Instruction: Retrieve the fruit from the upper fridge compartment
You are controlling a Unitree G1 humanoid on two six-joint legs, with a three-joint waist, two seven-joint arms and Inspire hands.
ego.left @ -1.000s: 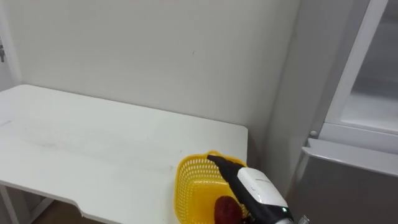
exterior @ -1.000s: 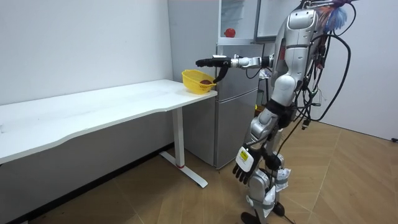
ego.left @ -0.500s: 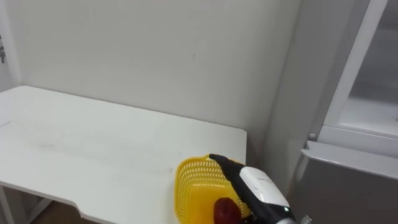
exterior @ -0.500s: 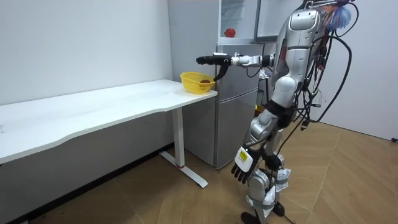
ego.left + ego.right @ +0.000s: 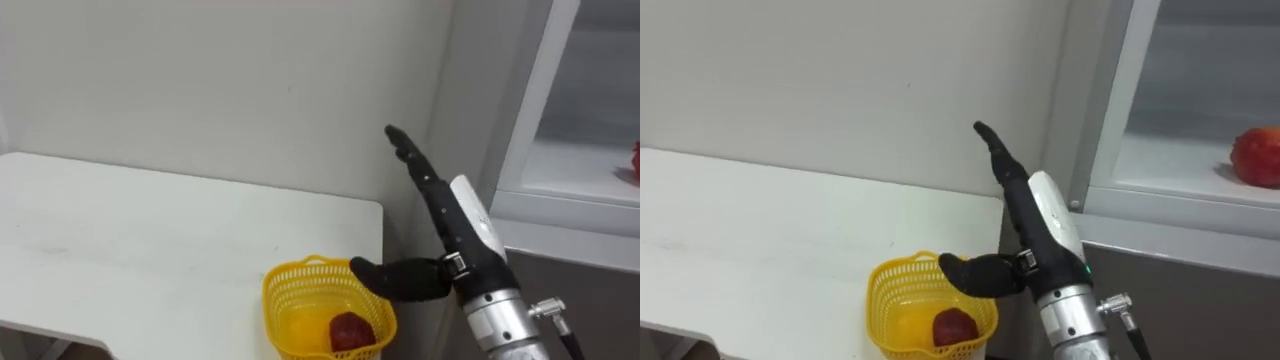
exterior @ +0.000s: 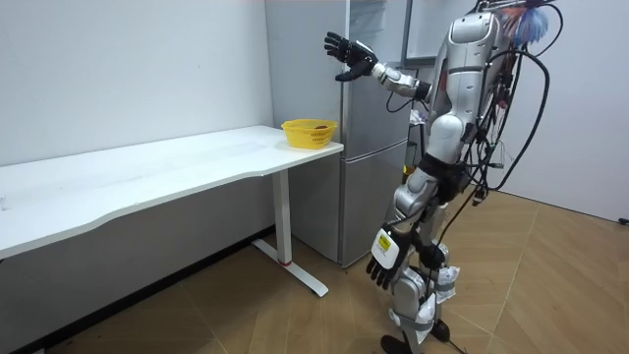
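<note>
A red fruit (image 5: 1258, 157) lies on the white shelf of the open upper fridge (image 5: 1160, 180), at the far right. My right hand (image 5: 455, 225) is raised between the basket and the fridge. It is open, fingers straight and pointing up, thumb out to the left, holding nothing. In the room view this hand (image 6: 346, 54) is at the height of the upper fridge. A yellow basket (image 5: 290, 290) stands on the white table's right corner with another red fruit (image 5: 347, 331) in it. My left hand (image 6: 383, 267) hangs open by my thigh.
The white table (image 5: 150, 230) stretches left along the wall. The grey lower fridge (image 6: 373, 167) stands right beside the table's end, and I stand in front of it. The upper fridge's white frame (image 5: 540, 90) rises just right of my hand.
My right hand has lifted from over the basket to the height of the upper fridge, fingers spread. The view has shifted a little to the right.
</note>
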